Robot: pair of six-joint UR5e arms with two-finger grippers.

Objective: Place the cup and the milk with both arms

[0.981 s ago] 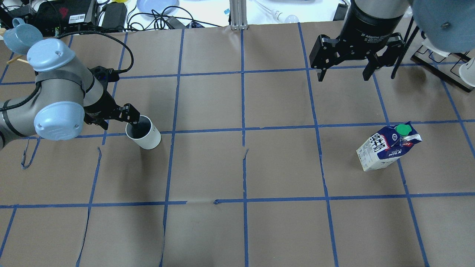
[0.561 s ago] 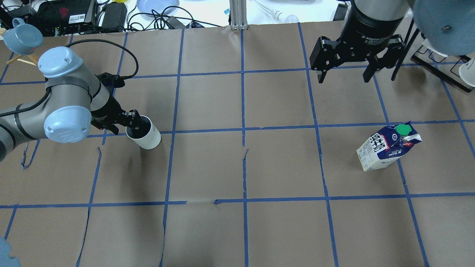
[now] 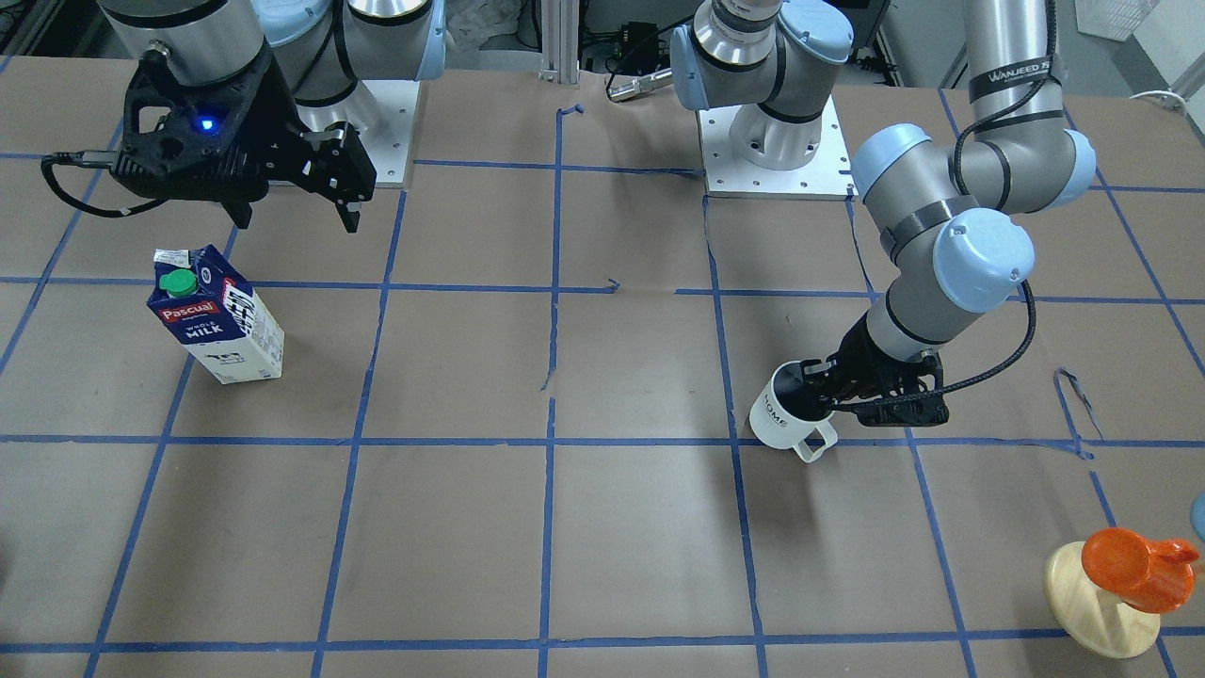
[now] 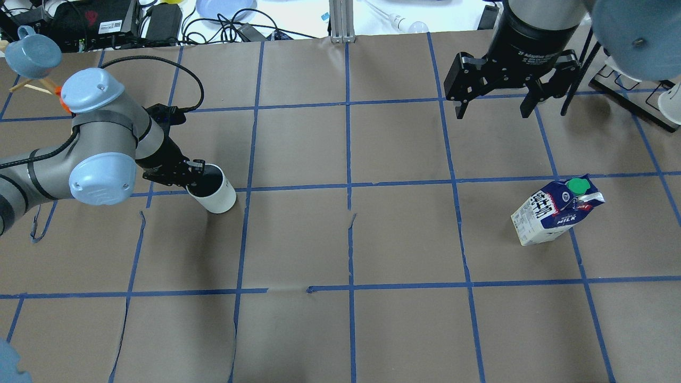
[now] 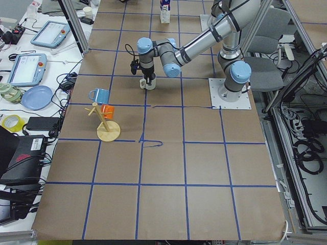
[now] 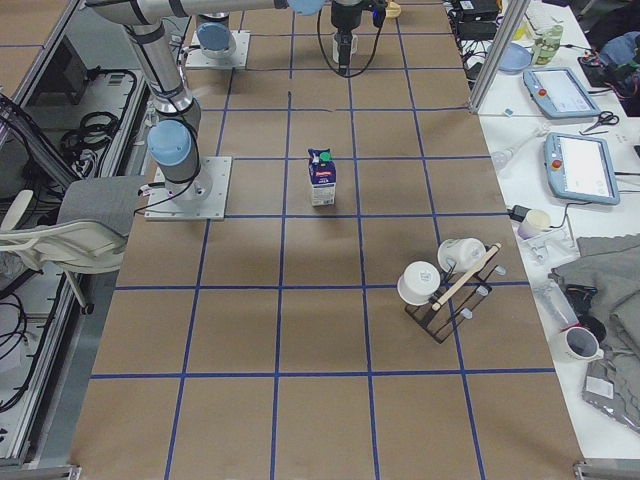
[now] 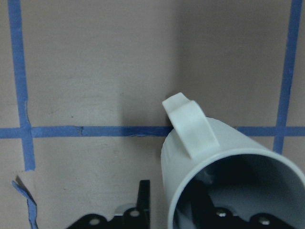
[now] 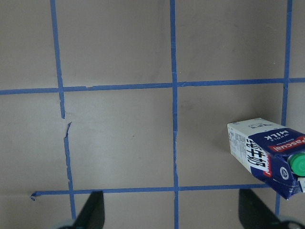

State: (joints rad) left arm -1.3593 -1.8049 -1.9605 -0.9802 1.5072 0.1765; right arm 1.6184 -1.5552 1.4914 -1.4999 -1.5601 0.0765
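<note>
Left tool (image 4: 194,175) pinching the rim of the cup (image 4: 217,196): one finger inside, one outside, handle turned away from the tool. Position of the cup: left half of the tabletop (image 4: 404,330), just beside a blue tape line (image 4: 348,159). Right tool (image 4: 492,110) spread wide, holding nothing, raised over the right half. Milk (image 4: 556,210) upright on the right half, green cap uppermost, well apart from both tools.
</note>
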